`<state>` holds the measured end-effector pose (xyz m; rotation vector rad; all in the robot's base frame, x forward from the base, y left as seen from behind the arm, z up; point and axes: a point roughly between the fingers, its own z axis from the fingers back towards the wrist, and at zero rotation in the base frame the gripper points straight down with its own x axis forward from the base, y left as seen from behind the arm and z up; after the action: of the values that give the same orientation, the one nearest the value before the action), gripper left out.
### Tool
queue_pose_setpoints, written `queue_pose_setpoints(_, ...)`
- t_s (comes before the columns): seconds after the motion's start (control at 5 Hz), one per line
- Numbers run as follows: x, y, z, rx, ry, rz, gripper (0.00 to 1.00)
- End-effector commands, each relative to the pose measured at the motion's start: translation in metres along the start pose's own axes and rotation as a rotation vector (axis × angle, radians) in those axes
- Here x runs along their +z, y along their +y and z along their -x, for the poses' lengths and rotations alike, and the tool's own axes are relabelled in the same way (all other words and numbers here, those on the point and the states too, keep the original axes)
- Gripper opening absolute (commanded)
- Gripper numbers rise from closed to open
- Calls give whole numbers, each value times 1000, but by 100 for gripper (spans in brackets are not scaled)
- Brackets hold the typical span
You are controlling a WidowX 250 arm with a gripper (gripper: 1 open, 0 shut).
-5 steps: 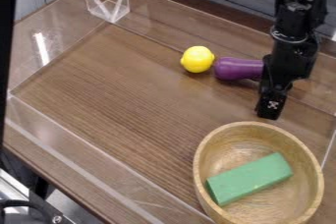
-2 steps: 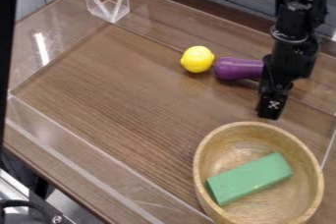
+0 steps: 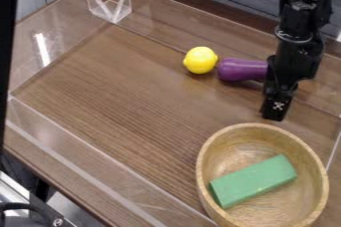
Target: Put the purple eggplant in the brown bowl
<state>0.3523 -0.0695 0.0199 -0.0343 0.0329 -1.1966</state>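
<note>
The purple eggplant [image 3: 241, 69] lies on the wooden table to the right of a round yellow ball [image 3: 200, 60]; its right end is hidden behind my arm. The brown bowl [image 3: 221, 151] sits at the front right and holds a green rectangular block [image 3: 253, 181]. My gripper [image 3: 274, 107] hangs on the black arm just right of the eggplant, its tip low over the table between eggplant and bowl. The fingers look close together and hold nothing that I can see.
Clear plastic walls ring the table, with a folded clear corner piece [image 3: 110, 7] at the back left. The table's left half is bare wood [image 3: 107, 82].
</note>
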Motion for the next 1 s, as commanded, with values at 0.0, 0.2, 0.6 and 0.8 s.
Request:
queue_pose_setpoints(0.0, -9, 31, 19, 72, -19, -36, 100)
queue_pose_setpoints(0.2, -9, 32, 20, 78, -19, -33, 100)
queue_pose_setpoints(0.6, -9, 33, 22, 88, -18, -27, 100)
queue_pose_setpoints(0.8, -10, 34, 22, 93, -18, -25, 100)
